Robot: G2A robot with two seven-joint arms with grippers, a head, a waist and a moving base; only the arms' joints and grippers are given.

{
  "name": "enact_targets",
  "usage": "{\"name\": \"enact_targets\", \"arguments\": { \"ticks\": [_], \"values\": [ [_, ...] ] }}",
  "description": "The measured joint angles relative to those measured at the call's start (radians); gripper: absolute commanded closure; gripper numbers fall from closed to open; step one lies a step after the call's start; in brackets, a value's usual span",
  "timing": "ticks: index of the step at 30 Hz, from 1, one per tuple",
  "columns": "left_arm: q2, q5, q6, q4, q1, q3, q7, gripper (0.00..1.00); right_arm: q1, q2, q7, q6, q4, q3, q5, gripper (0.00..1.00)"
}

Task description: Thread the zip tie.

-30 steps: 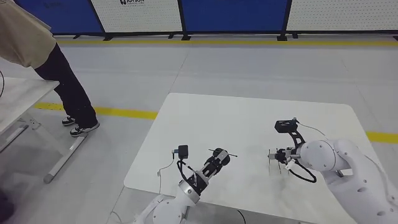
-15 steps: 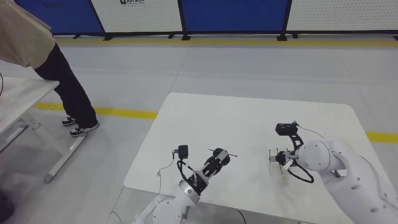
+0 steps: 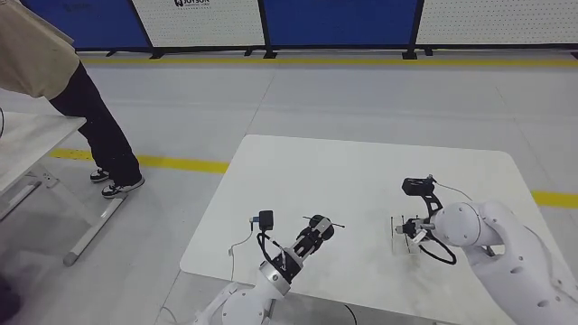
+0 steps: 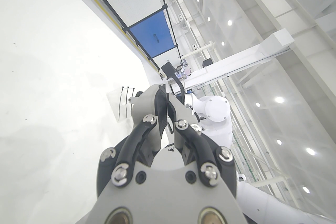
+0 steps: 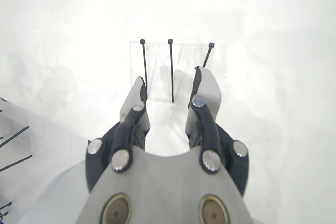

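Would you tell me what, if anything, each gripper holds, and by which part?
Right gripper is open, holding nothing. Left gripper is shut, apparently on a zip tie; the part cannot be told.

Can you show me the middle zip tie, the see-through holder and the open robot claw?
middle zip tie (image 5: 171, 70): right wrist view, halfway along its black strap.
clear holder (image 5: 183, 50): right wrist view, bare patch between two ties.
right gripper (image 5: 169, 73): right wrist view, midway between its open fingertips.

You have a small clear stand (image 3: 402, 236) on the white bench (image 3: 361, 171), with thin black zip ties (image 3: 393, 232) upright in it. Your right hand (image 3: 413, 227) sits just beside the stand. Your left hand (image 3: 318, 229) is well apart from it, on the stand's opposite side.
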Motion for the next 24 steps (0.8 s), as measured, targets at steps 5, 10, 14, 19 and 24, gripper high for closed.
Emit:
{"name": "enact_targets", "arguments": {
  "ticks": [5,10,14,19,24],
  "values": [
    [0.0,0.0,0.0,0.0,0.0,0.0,0.0,1.0,0.011,-0.008,0.0,0.007,0.023,-0.008,-0.005,0.64],
    [0.0,0.0,0.0,0.0,0.0,0.0,0.0,1.0,0.023,-0.018,0.007,0.008,0.048,-0.018,-0.013,0.67],
    [0.0,0.0,0.0,0.0,0.0,0.0,0.0,1.0,0.037,-0.027,0.015,-0.002,0.072,-0.033,-0.007,0.67],
    [0.0,0.0,0.0,0.0,0.0,0.0,0.0,1.0,0.057,-0.041,0.014,-0.015,0.113,-0.048,0.005,0.7],
    [0.0,0.0,0.0,0.0,0.0,0.0,0.0,1.0,0.07,-0.05,0.016,-0.018,0.137,-0.058,0.008,0.75]
  ]
}}
